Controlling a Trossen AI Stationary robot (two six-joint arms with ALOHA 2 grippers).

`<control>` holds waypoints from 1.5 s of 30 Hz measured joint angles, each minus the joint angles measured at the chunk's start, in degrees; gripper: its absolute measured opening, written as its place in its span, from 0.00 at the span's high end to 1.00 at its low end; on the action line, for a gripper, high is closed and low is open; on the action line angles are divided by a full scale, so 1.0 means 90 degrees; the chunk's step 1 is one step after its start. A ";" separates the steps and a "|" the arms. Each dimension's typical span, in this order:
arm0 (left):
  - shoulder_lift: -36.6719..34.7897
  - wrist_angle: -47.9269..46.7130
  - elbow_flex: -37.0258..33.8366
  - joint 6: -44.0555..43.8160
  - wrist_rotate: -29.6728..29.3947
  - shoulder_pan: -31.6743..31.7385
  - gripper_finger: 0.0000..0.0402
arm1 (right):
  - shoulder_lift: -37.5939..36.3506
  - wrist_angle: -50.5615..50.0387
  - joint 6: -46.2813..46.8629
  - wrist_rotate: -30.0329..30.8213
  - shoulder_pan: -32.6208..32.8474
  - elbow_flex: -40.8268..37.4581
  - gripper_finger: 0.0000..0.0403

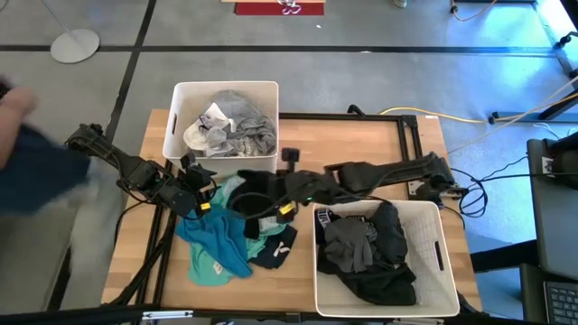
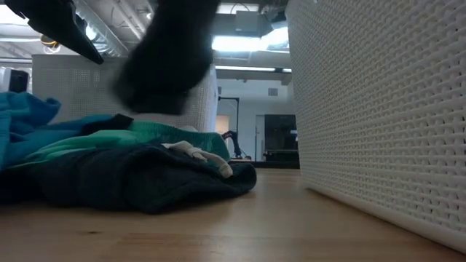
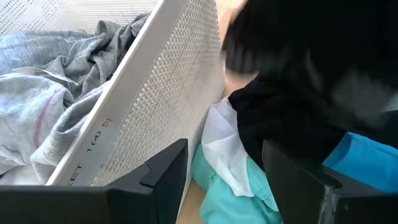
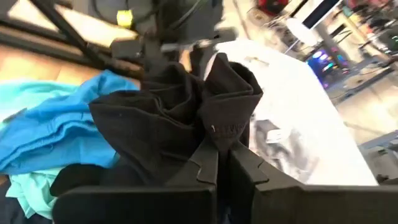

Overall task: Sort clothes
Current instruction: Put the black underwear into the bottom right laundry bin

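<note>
The right end effector (image 4: 217, 152) is pinched tight on a black cloth (image 4: 168, 124). It is soft and floppy, so grab a bunched fold. The left end effector (image 3: 224, 180) is half open, holding nothing.

A blurred person (image 1: 23, 158) is cut off at the high view's left edge. In the low view a blurred black garment (image 2: 171, 54) hangs from above, its top and holder out of frame. The near white bin (image 2: 378, 109) runs off the right edge. In the left wrist view the same garment is smeared.
</note>
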 joint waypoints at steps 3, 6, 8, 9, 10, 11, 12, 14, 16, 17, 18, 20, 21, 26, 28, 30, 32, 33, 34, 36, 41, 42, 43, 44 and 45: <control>0.0000 0.0002 0.0000 -0.0026 0.0001 0.0000 0.51 | -0.0334 -0.0044 0.0000 0.0179 0.0102 0.0000 0.97; 0.0000 0.0002 0.0000 -0.0065 0.0002 0.0000 0.51 | -0.0647 -0.0096 0.0029 0.0294 0.0222 0.0000 0.97; 0.0000 0.0002 0.0000 -0.0069 0.0002 -0.0002 0.51 | -0.0839 -0.0103 0.0051 0.0368 0.0313 0.0000 0.97; 0.0000 0.0000 0.0000 -0.0080 0.0002 -0.0002 0.51 | -0.0930 -0.0115 0.0051 0.0388 0.0368 0.0000 0.96; 0.0000 0.0000 0.0000 -0.0090 0.0002 0.0000 0.51 | -0.1027 -0.0112 0.0053 0.0391 0.0425 0.0000 0.96; 0.0000 0.0002 0.0000 -0.0090 0.0000 -0.0002 0.51 | -0.1116 -0.0112 0.0053 0.0391 0.0484 0.0000 0.96; 0.0000 0.0002 0.0000 -0.0085 0.0002 0.0000 0.51 | -0.1199 -0.0108 0.0053 0.0424 0.0541 0.0000 0.96; 0.0000 0.0002 0.0000 -0.0085 0.0000 0.0000 0.51 | -0.1374 -0.0116 0.0055 0.0570 0.0690 0.0000 0.96; 0.0000 0.0002 0.0000 -0.0090 0.0000 -0.0001 0.51 | -0.1539 -0.0198 0.0060 0.0717 0.0845 0.0000 0.96; 0.0000 0.0000 0.0000 -0.0090 0.0000 -0.0001 0.51 | -0.1616 -0.0260 0.0067 0.0781 0.0925 0.0000 0.96; 0.0000 0.0001 0.0000 -0.0092 0.0001 -0.0001 0.51 | -0.1695 -0.0313 0.0087 0.0847 0.1013 0.0000 0.96; 0.0000 0.0000 0.0000 -0.0090 0.0000 0.0000 0.51 | -0.1866 -0.0471 0.0277 0.1033 0.1208 0.0000 0.96; 0.0000 0.0002 0.0000 -0.0088 0.0000 0.0000 0.51 | -0.1958 -0.0549 0.0425 0.1098 0.1303 0.0000 0.96; 0.0000 0.0002 0.0000 -0.0078 0.0000 -0.0002 0.51 | -0.2400 -0.0989 0.1201 0.1220 0.1814 0.0005 0.95; 0.0000 0.0001 0.0000 -0.0081 0.0000 -0.0002 0.51 | -0.2556 -0.1165 0.1541 0.1221 0.2026 0.0005 0.95; 0.0000 0.0000 0.0000 -0.0090 0.0000 0.0000 0.51 | -0.2710 -0.1448 0.1960 0.1219 0.2225 0.0007 0.95; 0.0000 0.0001 0.0000 -0.0092 0.0000 -0.0002 0.51 | -0.2840 -0.1912 0.2529 0.1219 0.2419 0.0010 0.95; 0.0000 0.0001 0.0000 -0.0092 0.0000 -0.0001 0.51 | -0.2881 -0.2215 0.2883 0.1221 0.2508 0.0010 0.95; 0.0000 0.0002 0.0000 -0.0092 0.0000 -0.0001 0.51 | -0.2908 -0.2540 0.3270 0.1221 0.2587 0.0010 0.95; 0.0000 0.0000 0.0000 -0.0092 -0.0001 -0.0002 0.51 | -0.2914 -0.3290 0.4159 0.1210 0.2743 0.0010 0.95; 0.0000 0.0000 0.0000 -0.0092 -0.0049 0.0000 0.51 | -0.2854 -0.4645 0.6103 0.1262 0.3083 -0.0181 0.95; 0.0000 0.0000 0.0000 -0.0092 -0.0049 -0.0002 0.51 | -0.2854 -0.4737 0.6359 0.1265 0.3150 -0.0311 0.95; 0.0000 0.0002 0.0000 -0.0092 -0.0049 -0.0002 0.51 | -0.2854 -0.4795 0.6568 0.1276 0.3210 -0.0457 0.95; 0.0000 0.0001 0.0000 -0.0094 -0.0049 -0.0001 0.51 | -0.2852 -0.4824 0.6725 0.1310 0.3260 -0.0622 0.95; 0.0000 0.0001 0.0000 -0.0092 -0.0050 0.0000 0.51 | -0.2848 -0.4830 0.6856 0.1338 0.3303 -0.0792 0.95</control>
